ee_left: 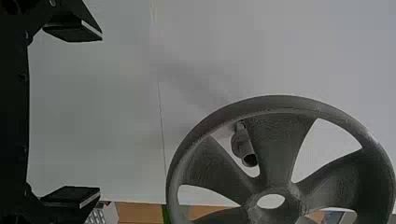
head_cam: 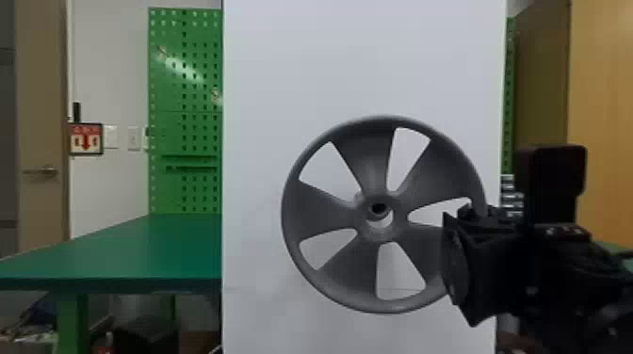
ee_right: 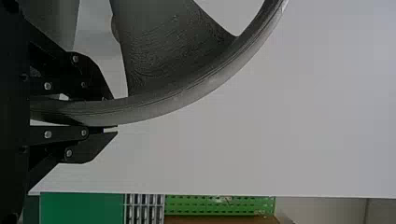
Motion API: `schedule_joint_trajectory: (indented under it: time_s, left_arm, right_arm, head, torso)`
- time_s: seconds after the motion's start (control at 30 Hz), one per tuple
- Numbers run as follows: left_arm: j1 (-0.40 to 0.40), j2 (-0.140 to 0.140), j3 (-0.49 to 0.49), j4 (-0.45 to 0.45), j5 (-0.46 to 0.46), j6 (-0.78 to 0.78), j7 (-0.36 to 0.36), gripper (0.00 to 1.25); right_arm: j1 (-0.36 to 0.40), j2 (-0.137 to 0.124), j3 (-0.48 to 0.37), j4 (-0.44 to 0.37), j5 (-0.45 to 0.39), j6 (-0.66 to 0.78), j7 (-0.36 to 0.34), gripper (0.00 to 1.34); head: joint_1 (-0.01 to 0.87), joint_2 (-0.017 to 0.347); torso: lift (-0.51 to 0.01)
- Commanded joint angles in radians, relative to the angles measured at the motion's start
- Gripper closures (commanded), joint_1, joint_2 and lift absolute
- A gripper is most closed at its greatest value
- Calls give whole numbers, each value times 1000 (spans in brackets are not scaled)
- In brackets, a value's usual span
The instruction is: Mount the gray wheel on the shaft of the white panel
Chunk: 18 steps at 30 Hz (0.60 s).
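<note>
A green pegboard (head_cam: pixel 164 134) is standing behind the green worktop's (head_cam: pixel 141 254) far edge; a dark box (head_cam: pixel 147 330) is sitting beneath the near edge. A sign (head_cam: pixel 86 139) is hanging beside two switch plates (head_cam: pixel 133 139), near a brown door (head_cam: pixel 41 103).

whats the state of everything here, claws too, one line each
gray wheel: off the shaft, gripped by its rim
shaft: bare, nothing mounted
white panel: upright, behind the wheel
right claw: closed on the wheel's rim
left claw: open, empty

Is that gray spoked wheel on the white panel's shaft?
The wheel is off: its hub hole is empty, and the shaft shows between two spokes.
</note>
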Motion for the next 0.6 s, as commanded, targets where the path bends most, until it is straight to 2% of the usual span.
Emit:
schedule_joint_trajectory:
  time_s: [0.0, 0.57]
  left_arm:
    - [-1, 1, -1, 0, 0, 0, 0, 117]
    - [-2, 1, -6, 0, -3, 3, 0, 117]
  right_arm:
    - [0, -1, -2, 4, -2, -2, 0, 1184]
    - [-9, -2, -7, 5, -7, -18, -5, 1184]
  head:
    - [38, 40]
    - [38, 40]
  torso:
    - [-487]
    - [-487]
